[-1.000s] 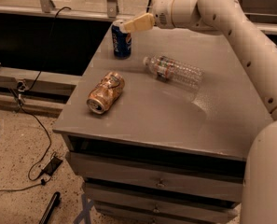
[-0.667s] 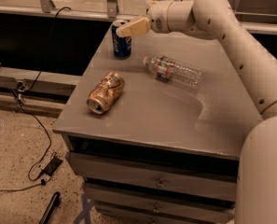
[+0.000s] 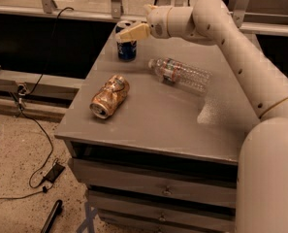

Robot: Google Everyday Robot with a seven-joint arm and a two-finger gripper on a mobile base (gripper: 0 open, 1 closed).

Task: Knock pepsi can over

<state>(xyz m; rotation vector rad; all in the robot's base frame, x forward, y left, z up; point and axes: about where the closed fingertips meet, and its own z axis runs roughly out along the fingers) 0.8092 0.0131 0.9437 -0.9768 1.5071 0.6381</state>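
Observation:
The pepsi can is a small blue can with a silver top. It stands upright at the far left part of the grey table. My gripper reaches in from the right at the end of the white arm. Its cream fingers lie across the upper side of the can, below its rim. I cannot tell if they touch the can.
A dented gold-orange can lies on its side at the table's left front. A clear plastic bottle lies on its side right of the pepsi can. The table has drawers below. Cables lie on the floor at the left.
My gripper has moved a little left and down, from the pepsi can's top to its upper side. The can still stands upright in the same place.

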